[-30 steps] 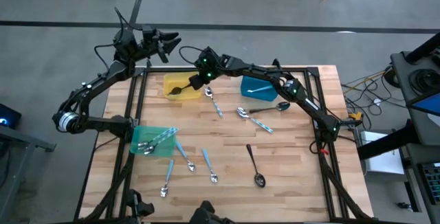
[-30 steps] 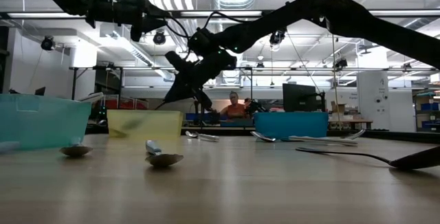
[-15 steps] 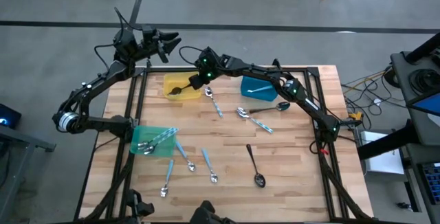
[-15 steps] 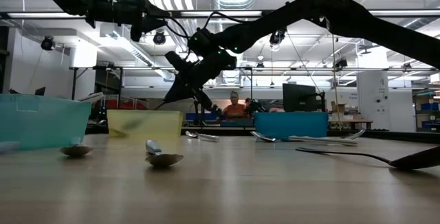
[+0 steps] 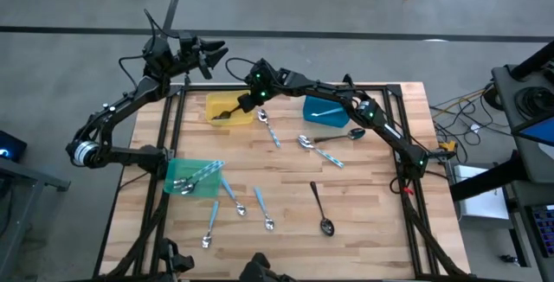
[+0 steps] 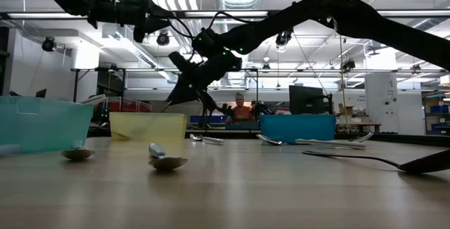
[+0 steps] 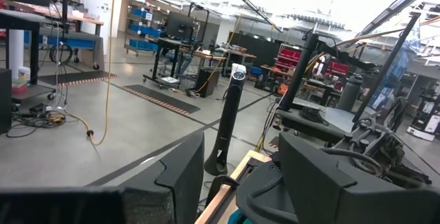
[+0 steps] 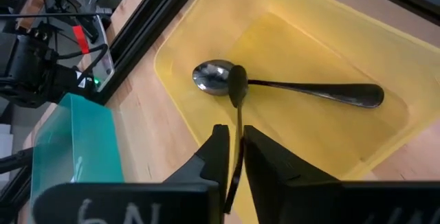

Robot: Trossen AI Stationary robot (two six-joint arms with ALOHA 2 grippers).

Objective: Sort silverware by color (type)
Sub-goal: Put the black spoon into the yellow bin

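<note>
Wooden table (image 5: 372,195), seen from above, with both arms unmoved over the last second. The right gripper (image 8: 234,141) still hangs over the yellow bin (image 5: 210,102), fingers closed to a narrow slot on a dark spoon (image 8: 238,97) that points down. Release has not occurred, so this sorting step is judged unfinished. The left gripper (image 5: 208,57) waits beyond the table's far edge, fingers spread, empty.

Counts:
- **Bins:** three, namely yellow, blue bin (image 5: 310,118) and green bin (image 5: 173,168).
- **Yellow bin:** one second dark spoon (image 8: 316,91) lying inside.
- **Loose on the table:** two black spoons (image 5: 318,200) and about five blue-handled utensils (image 5: 261,204).
- **Green bin:** contents too small to count.
</note>
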